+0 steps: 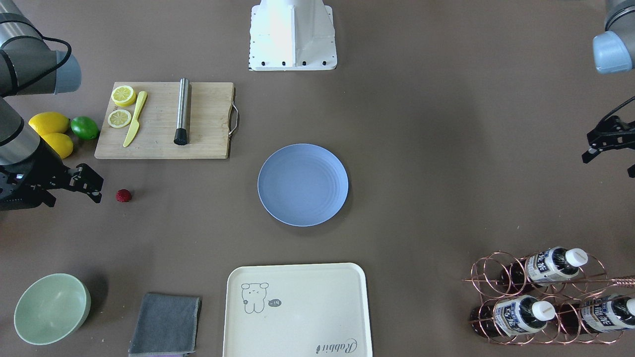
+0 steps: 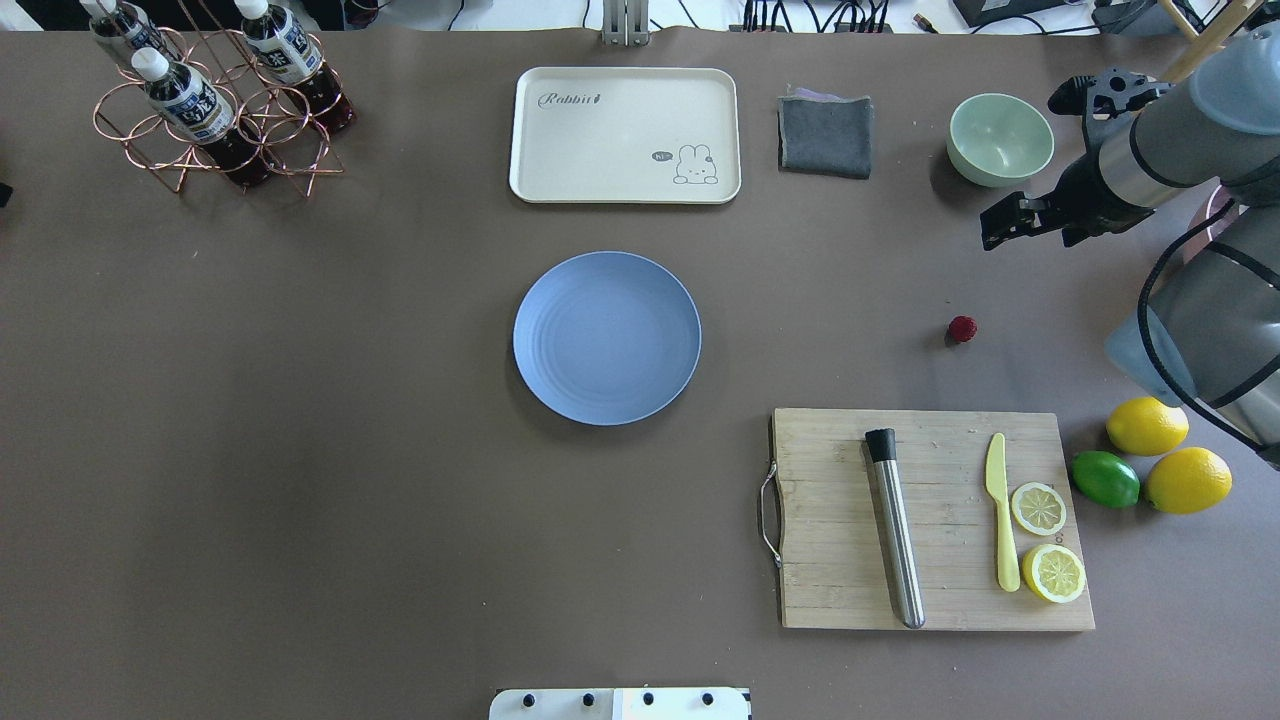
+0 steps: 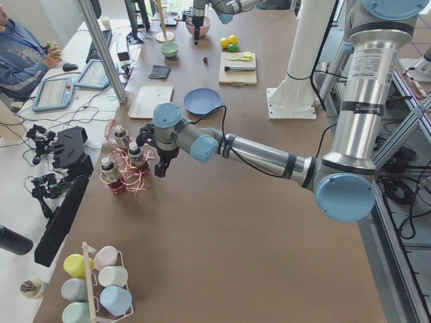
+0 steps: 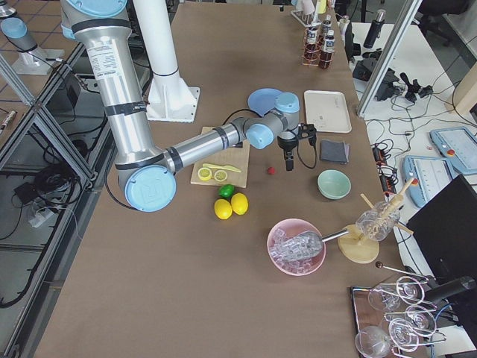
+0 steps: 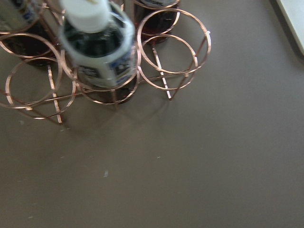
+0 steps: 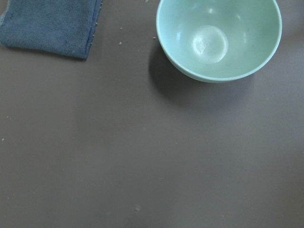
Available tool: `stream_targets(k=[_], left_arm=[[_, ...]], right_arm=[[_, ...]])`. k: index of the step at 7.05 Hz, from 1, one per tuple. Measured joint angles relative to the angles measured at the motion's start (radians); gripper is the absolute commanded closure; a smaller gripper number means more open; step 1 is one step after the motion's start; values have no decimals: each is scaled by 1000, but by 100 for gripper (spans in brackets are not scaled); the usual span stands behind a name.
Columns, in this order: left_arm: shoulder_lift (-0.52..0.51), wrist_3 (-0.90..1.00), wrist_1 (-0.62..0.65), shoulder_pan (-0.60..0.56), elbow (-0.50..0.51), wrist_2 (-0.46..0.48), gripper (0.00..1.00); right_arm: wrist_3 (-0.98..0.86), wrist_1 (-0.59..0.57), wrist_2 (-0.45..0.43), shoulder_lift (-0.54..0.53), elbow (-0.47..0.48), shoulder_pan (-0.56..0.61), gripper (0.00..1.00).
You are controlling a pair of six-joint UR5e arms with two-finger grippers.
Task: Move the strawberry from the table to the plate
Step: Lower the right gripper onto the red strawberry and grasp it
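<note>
Status for you: the task is not started yet, as far as I judge. The strawberry (image 1: 123, 196) lies on the table (image 1: 426, 148), alone, nothing touching it. It is in the bare strip btw. the cutting board (image 1: 198, 124) and the mint bowl (image 1: 52, 308). The plate (image 1: 302, 184) is well apart from it, at table centre, w/ nothing on it.

The R gripper (image 1: 96, 191) hangs above the table near the berry, on the side away from the plate. Its fingers look parted, w/ nothing between them. In the R wrist cam you see only the bowl, the grey cloth (image 6: 50, 23) and bare table, no berry, so I judge it is not lined up over it. The L gripper (image 1: 609, 161) is far off at the other end, near the bottle rack (image 1: 476, 280). The frame edge cuts it, but the fingers seem spread and empty.

So all steps are left: bring the R gripper over the berry, lower, close, lift, carry to the plate, release. Pls note the berry is small & roundish. I think it can roll away if one finger touches it first.
</note>
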Motion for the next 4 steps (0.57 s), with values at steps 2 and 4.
stream_targets(k=[2,4], left_arm=[[8,79,51,-32,1,-5,2],[9,89,55,-35,1,-6,2]], right_arm=[[88,42,-74,-3,-12,-79,8],[167,167,-136,-10,-81,-152,10]])
